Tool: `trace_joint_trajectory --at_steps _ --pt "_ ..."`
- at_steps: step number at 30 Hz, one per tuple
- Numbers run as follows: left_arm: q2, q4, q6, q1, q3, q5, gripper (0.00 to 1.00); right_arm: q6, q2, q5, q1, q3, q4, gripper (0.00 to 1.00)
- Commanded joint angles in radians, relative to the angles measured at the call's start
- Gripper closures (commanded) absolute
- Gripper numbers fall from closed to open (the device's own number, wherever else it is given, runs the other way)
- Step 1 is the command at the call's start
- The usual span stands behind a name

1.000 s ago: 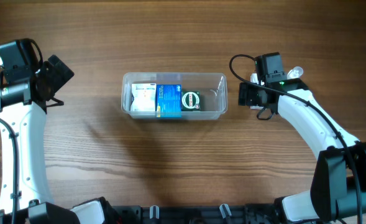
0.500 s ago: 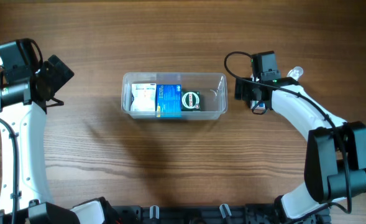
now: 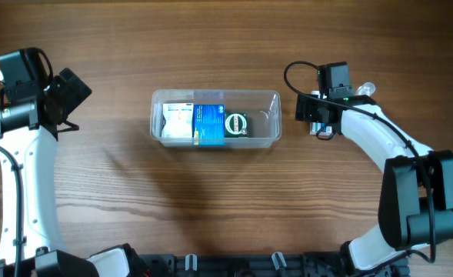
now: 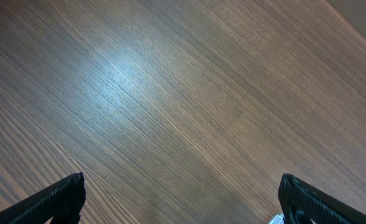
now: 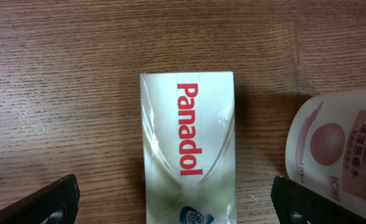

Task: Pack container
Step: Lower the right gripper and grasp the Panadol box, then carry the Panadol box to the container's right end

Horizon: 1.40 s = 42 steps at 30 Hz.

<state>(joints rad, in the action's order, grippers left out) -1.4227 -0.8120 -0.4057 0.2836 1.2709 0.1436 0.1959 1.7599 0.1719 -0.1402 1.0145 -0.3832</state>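
The clear container (image 3: pixel 263 95) lies at the table's middle, holding a white box (image 3: pixel 178 121), a blue box (image 3: pixel 208 124) and a round dark item (image 3: pixel 236 125). Just off its right end hovers my right gripper (image 3: pixel 311 117), open. In the right wrist view a white Panadol box (image 5: pixel 187 155) lies on the wood between the spread fingers of that gripper (image 5: pixel 183 208), untouched. A small clear bottle (image 5: pixel 339 148) with a pink label lies to its right. My left gripper (image 3: pixel 71 91) is far left, open (image 4: pixel 183 205) over bare wood.
The bottle's tip (image 3: pixel 367 88) shows beside the right wrist in the overhead view. The wooden table (image 3: pixel 226 192) stretches in front of the container. The arm bases stand at the front edge.
The right wrist nudged left toward the container's end, then back right a little, and its elbow shifted. The left arm has not moved. Both grippers stay open.
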Motion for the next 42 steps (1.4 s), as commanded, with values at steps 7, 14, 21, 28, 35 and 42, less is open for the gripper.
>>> trace_joint_trajectory --at_steps 7,14,21,28,35,42 --pt "0.009 0.001 0.005 0.005 0.001 -0.001 0.00 -0.012 0.086 -0.050 0.004 -0.009 0.012 0.01" --pt "0.009 0.001 0.005 0.005 0.001 -0.001 0.00 -0.013 0.106 -0.049 0.004 -0.009 0.012 0.21" --pt "0.009 0.001 0.005 0.005 0.001 -0.001 0.00 -0.053 0.106 -0.049 0.004 -0.005 -0.007 0.42" --pt "0.009 0.001 0.005 0.005 0.001 -0.001 0.00 -0.066 0.106 -0.038 0.004 0.003 -0.026 0.50" --pt "0.009 0.001 0.005 0.005 0.001 -0.001 0.00 -0.132 0.014 -0.039 0.003 0.105 -0.141 0.55" --pt "0.009 0.001 0.005 0.005 0.001 -0.001 0.00 -0.200 -0.157 -0.108 0.001 0.197 -0.213 0.55"
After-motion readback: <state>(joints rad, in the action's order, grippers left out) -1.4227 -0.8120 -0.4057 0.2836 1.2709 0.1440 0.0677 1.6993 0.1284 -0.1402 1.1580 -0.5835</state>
